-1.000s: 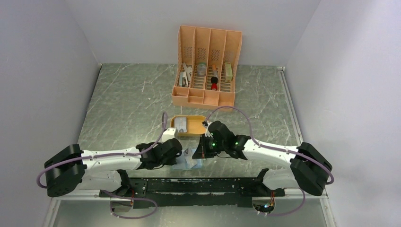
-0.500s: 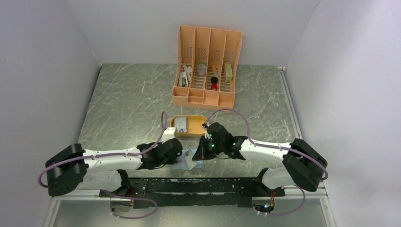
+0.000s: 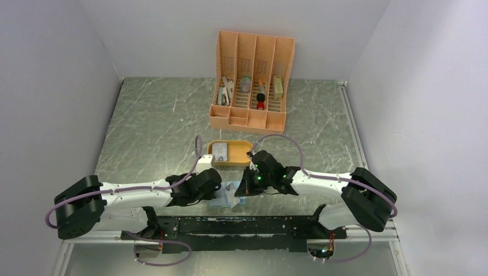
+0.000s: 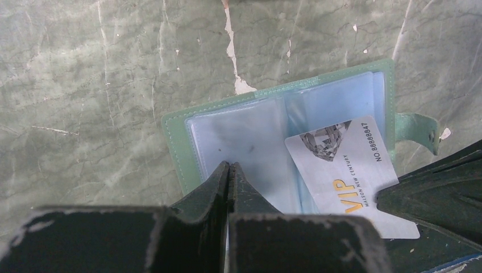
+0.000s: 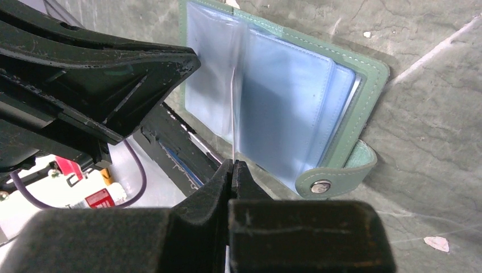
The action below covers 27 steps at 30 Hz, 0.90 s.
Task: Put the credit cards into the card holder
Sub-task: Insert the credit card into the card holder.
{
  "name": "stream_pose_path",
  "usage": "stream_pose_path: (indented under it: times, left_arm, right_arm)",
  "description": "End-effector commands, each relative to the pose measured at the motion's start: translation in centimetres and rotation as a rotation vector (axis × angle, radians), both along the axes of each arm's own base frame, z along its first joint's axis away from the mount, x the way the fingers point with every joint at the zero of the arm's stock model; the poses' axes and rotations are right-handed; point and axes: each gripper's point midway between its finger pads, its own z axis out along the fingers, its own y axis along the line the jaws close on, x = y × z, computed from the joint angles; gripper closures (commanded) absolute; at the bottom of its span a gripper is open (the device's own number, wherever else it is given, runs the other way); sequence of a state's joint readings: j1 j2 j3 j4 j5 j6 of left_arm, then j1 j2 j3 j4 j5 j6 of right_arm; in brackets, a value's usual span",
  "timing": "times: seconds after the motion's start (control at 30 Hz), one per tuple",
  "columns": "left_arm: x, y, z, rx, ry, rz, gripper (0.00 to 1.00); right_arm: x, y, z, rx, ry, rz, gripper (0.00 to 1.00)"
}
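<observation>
Currently, the card holder (image 4: 175,136) lies open on the surface (image 4: 85,79), between both tools. I see one credit card (image 4: 347,170) tilted over its right-hand pockets, one edge pinched in the right tool (image 5: 232,164). The left tool (image 4: 228,166) is fully closed, its tips on the left clear pocket.

Top cam: high at 6 o'clock, looking down over the whole desk (image 3: 155,121). Wrist cams: close-up, aimed down past the left gripper (image 4: 228,169) and the right gripper (image 5: 233,166). All three share the open card holder (image 4: 244,133).
</observation>
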State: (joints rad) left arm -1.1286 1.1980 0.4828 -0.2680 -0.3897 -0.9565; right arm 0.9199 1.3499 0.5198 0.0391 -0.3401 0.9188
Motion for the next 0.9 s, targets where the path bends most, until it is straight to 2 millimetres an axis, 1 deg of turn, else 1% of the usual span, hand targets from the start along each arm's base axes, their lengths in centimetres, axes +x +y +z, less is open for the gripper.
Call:
stream_pose_path:
  times: [0.0, 0.3, 0.47, 0.57, 0.87]
  left_arm:
    - [-0.6, 1.5, -1.0, 0.05, 0.016, 0.006, 0.95]
    - [-0.7, 1.3, -0.8, 0.048, 0.021, -0.002, 0.95]
    - [-0.7, 1.3, -0.9, 0.052, 0.024, -0.002, 0.95]
    - [-0.7, 1.3, -0.8, 0.053, 0.023, -0.002, 0.95]
    - [-0.8, 1.5, 0.8, 0.036, 0.018, -0.003, 0.93]
  right_arm:
    - [0.3, -0.1, 0.0, -0.003, -0.013, -0.009, 1.0]
    - [-0.4, 1.0, -0.2, 0.04, 0.014, 0.042, 1.0]
    - [-0.4, 1.5, -0.1, 0.061, 0.013, 0.048, 1.0]
    - [-0.2, 1.6, -0.4, 0.052, 0.017, 0.04, 1.0]
    - [0.5, 1.4, -1.7, 0.035, 0.019, -0.021, 1.0]
